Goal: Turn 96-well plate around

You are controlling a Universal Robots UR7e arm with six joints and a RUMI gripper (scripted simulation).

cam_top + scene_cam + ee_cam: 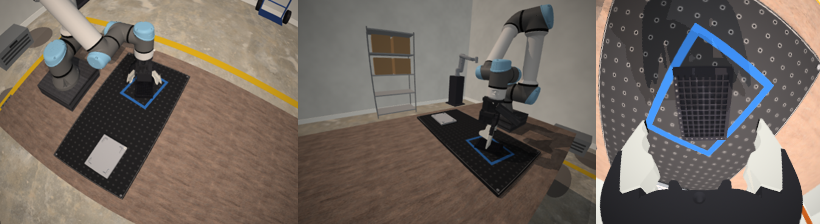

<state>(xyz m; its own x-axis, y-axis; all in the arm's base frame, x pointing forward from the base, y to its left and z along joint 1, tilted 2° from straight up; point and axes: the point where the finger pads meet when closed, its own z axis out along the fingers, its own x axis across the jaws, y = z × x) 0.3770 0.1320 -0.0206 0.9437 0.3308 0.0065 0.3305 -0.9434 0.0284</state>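
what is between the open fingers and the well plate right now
Nothing: in the wrist view the gripper is open over the 96-well plate, with only bare perforated board between.

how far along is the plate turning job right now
Done: the open gripper is lined up above the 96-well plate. In hand: the approach; its fingers straddle the plate and hold nothing. Left: grip, lift, turn half a turn, and reseat inside the blue outline.

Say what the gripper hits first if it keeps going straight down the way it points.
Most likely the black 96-well plate in the blue-outlined nest: the open gripper points down at it, fingers straddling; exact depth unclear.
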